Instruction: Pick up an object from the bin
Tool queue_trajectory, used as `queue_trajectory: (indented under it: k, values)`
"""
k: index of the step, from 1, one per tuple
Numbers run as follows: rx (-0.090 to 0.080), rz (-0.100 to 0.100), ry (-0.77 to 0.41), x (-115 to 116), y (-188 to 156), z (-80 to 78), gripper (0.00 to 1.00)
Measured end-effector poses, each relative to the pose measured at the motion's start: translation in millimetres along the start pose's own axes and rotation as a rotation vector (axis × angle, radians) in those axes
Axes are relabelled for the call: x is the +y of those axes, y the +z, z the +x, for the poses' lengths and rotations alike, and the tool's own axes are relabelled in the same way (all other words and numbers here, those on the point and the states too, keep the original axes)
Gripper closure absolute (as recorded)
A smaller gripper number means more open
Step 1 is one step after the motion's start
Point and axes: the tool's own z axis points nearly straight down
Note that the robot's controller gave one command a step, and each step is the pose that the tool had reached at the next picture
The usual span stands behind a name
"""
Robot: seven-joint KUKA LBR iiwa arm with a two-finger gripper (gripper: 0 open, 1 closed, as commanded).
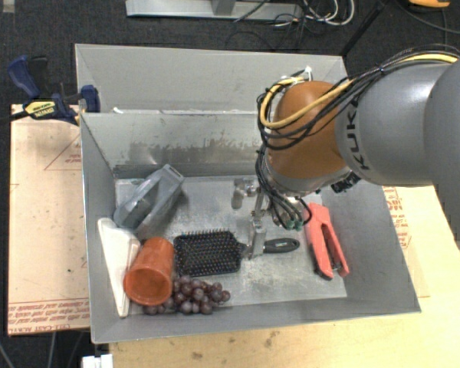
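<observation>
end effector (pixel 255 240) | over neck of black brush (pixel 207 253) (mid bin (pixel 291 282))

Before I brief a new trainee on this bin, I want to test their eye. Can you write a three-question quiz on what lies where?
1. True or false: the orange cup stands upright.
2. What lies just below the black hairbrush in the view? A) purple grapes B) a banana C) a sponge
3. Fill in: the hand tool lying to the right of the gripper in the view is ____ in colour.

Key: 1 false, it lies on its side; 2 A; 3 pink.
</observation>
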Motion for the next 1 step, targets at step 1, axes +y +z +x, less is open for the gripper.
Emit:
queue_trajectory:
  k: [1]
  values:
    - [-0.007,0.0,0.001,-0.2,-4.6,-1.5,0.0]
